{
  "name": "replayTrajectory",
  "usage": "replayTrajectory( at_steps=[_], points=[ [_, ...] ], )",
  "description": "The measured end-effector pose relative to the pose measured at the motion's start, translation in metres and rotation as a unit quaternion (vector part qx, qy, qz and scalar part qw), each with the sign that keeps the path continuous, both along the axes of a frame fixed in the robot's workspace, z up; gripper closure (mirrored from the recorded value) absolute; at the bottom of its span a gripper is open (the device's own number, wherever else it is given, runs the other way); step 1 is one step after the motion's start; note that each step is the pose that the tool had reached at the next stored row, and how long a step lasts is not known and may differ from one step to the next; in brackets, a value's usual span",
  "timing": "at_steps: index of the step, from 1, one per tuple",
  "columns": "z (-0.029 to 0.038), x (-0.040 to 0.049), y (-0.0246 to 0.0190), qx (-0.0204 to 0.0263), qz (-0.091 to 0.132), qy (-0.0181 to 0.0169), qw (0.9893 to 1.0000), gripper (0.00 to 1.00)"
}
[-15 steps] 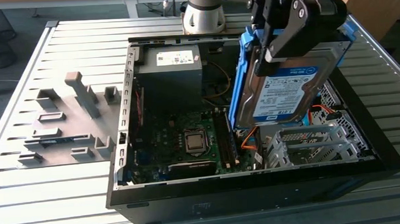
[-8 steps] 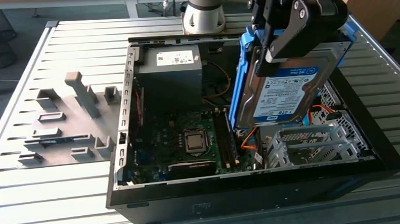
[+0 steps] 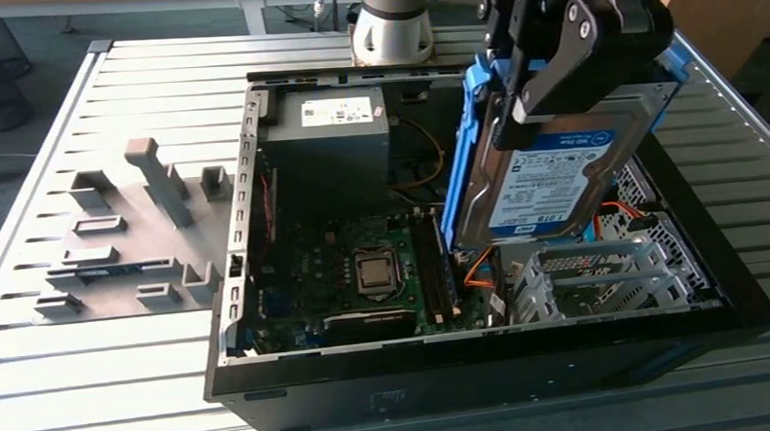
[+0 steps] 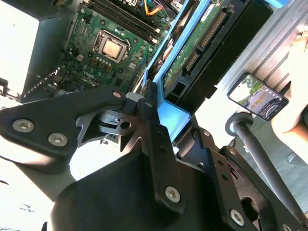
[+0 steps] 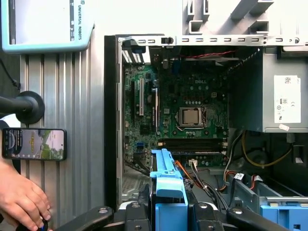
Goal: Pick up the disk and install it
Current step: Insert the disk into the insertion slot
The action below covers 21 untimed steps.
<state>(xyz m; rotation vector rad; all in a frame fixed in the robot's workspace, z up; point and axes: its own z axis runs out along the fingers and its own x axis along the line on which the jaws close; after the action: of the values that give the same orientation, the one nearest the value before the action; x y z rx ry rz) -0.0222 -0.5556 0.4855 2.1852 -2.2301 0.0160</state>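
The disk [image 3: 555, 181] is a silver hard drive with a white-and-blue label and blue rails. It hangs on edge, tilted, above the exterior view's right part of the open computer case [image 3: 496, 371]. My gripper [image 3: 538, 90] is shut on its upper end. In the second wrist view the disk [image 4: 185, 53] shows edge-on, green board between blue rails, with the gripper [image 4: 161, 113] clamped on its near end. In the first wrist view the disk's blue rail [image 5: 167, 185] sticks out from the gripper [image 5: 169, 211] over the case.
Below the disk sits a silver drive cage [image 3: 609, 276]. The motherboard [image 3: 361, 265] and a grey power-supply box [image 3: 330, 130] fill the case. A grey fixture with blocks [image 3: 139, 236] lies at the exterior view's left. A person's hand [image 5: 19, 202] and a phone [image 5: 33, 144] are beside the case.
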Motion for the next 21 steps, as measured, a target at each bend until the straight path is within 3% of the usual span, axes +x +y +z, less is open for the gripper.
replayTrajectory(
  at_steps=[7,18,21],
  points=[
    [-0.0011,0.0003,-0.0132,0.0,0.0,0.0,1.0,0.64],
    [-0.003,0.0209,-0.0219,0.0001,0.0,0.0,1.0,0.64],
    [-0.0047,0.0307,-0.0224,0.0008,0.0,0.0001,1.0,0.64]
  ],
)
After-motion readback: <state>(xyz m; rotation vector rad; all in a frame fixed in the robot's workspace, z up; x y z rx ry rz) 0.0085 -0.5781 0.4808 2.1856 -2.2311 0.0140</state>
